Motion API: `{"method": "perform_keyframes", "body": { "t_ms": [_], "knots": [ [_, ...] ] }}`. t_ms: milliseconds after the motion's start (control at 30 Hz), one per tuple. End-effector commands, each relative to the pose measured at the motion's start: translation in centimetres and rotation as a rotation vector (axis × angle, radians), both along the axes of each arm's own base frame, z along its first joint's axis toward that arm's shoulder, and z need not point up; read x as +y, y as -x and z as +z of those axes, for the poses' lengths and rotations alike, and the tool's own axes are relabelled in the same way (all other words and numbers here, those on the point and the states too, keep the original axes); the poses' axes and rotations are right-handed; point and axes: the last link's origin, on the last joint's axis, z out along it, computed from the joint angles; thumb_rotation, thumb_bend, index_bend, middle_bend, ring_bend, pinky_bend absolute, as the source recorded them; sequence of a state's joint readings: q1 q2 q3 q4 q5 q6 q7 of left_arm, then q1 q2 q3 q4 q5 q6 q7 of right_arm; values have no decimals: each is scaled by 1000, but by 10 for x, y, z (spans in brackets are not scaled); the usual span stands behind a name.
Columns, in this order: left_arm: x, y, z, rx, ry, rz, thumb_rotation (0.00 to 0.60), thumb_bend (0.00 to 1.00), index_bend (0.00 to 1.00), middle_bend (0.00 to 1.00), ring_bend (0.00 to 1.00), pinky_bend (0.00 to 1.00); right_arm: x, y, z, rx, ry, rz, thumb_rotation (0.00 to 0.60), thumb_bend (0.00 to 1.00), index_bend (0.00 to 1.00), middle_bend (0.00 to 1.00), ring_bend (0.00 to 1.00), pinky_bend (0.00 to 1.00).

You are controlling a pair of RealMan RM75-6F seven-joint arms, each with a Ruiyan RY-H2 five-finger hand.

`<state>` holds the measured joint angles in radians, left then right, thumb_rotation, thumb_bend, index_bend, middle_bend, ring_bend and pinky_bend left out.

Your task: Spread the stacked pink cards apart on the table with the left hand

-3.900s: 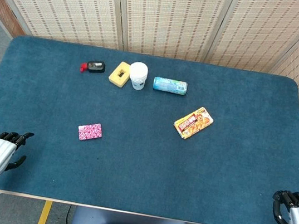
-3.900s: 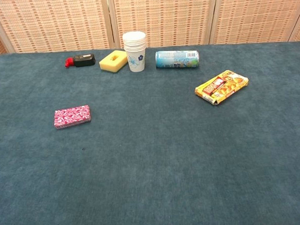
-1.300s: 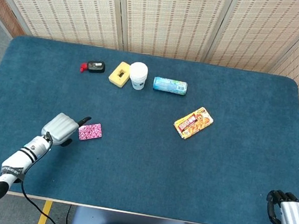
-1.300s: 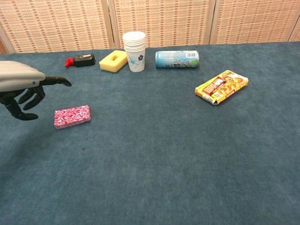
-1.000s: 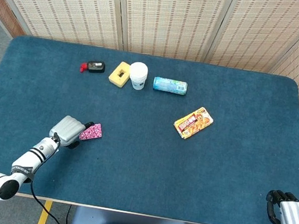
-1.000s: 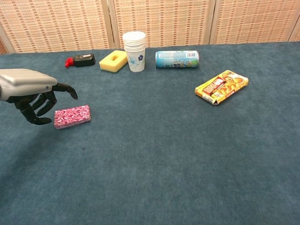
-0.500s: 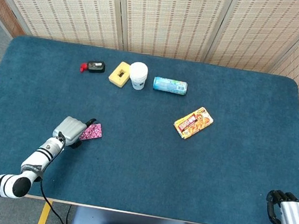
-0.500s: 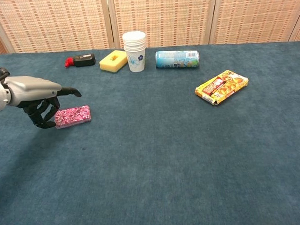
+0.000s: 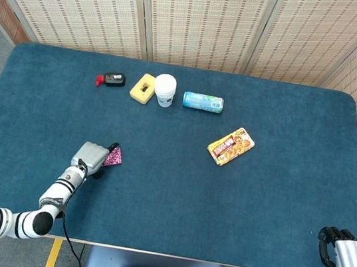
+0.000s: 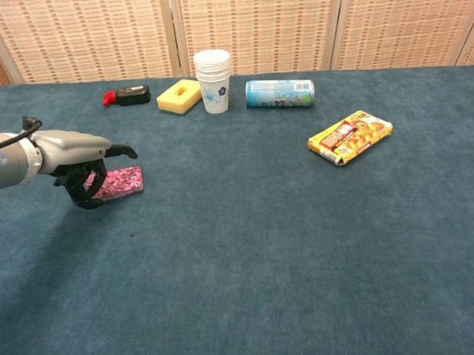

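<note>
The stack of pink patterned cards (image 10: 124, 182) lies flat on the blue table, left of centre; in the head view only the right part of the cards (image 9: 114, 156) shows. My left hand (image 10: 80, 163) reaches in from the left and its dark fingers curl down over the stack's left end, thumb lowered at its near side. From the head view the left hand (image 9: 91, 158) covers the stack's left half. Whether the fingers press on the cards I cannot tell. My right hand (image 9: 346, 256) sits off the table's front right corner, fingers curled in, holding nothing.
Along the back stand a red-and-black small device (image 10: 127, 95), a yellow sponge (image 10: 178, 96), a stack of white paper cups (image 10: 214, 81) and a teal can lying on its side (image 10: 280, 92). A yellow snack pack (image 10: 350, 137) lies at the right.
My left hand came in from the table's front left corner, moved right to the cards and now hangs over their left end. The cards and my right hand stay put.
</note>
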<state>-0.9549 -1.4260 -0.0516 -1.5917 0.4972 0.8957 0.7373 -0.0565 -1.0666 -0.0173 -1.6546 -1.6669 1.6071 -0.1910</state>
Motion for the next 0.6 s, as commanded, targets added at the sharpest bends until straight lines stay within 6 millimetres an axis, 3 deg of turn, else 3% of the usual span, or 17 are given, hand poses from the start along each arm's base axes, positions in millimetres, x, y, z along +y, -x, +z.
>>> {"method": "perform_keyframes", "body": {
  "t_ms": [33,167,233,333,400,467,600],
  "knots": [
    [2,-4,-2,11,-28,-30,600,368,45,637,672,729,0,0,0,-2,0,0,600,470,649,566,566,836],
    [5,-7,0,26,-83,-102,600,368,263,689,728,788,0,0,1,-3,-1,-2,600,469,650,566,567,836],
    [4,-8,1,28,-102,-129,600,369,344,745,793,876,-1,0,1,-4,-2,-2,600,469,650,565,567,836],
    [6,-8,4,46,-157,-199,600,366,461,888,935,996,-1,0,1,-4,-3,-2,600,469,650,566,567,836],
    [4,-6,2,43,-176,-224,600,365,501,972,991,1000,0,0,1,-3,-3,-2,600,469,650,566,567,836],
    [2,-5,0,22,-162,-203,600,366,482,1000,1000,1000,0,0,0,-2,-4,-2,600,469,651,566,567,836],
    [0,-5,0,10,-143,-169,600,375,336,1000,1000,1000,0,0,0,-2,-4,-4,600,470,653,565,568,836]
  ]
}}
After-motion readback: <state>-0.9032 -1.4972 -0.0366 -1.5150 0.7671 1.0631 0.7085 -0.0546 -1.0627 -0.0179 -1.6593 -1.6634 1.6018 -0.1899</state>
